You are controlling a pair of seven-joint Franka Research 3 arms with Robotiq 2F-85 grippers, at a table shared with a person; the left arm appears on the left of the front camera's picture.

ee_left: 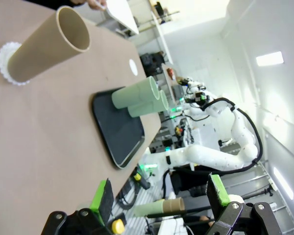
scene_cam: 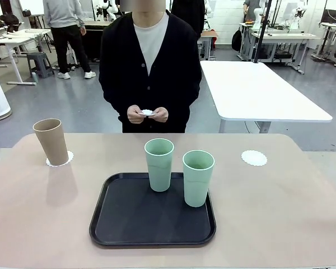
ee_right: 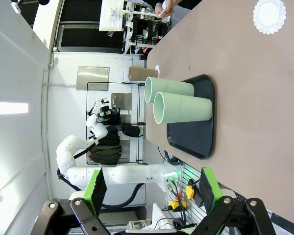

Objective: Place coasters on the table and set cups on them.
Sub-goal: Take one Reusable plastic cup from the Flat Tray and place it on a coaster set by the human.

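Tan cup (scene_cam: 51, 141) upright on its coaster (scene_cam: 68, 158), left side of the surface (scene_cam: 280, 213). A bare coaster (scene_cam: 253, 157) lies at the right. Rear mint cup (scene_cam: 159, 164) and front mint cup (scene_cam: 198, 177) stand on the black tray (scene_cam: 117, 224). The person's hands (scene_cam: 137, 115) pinch another coaster (scene_cam: 148, 112). Left end effector (ee_left: 160, 193) is spread and empty, and so is the right end effector (ee_right: 153, 186).

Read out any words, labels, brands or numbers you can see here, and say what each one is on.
None can be read.
The tan-brown cup, both mint-green cups, the coasters, the black tray and the table bear no print.
Background equipment in the wrist views: any labels too small and blurred to read.
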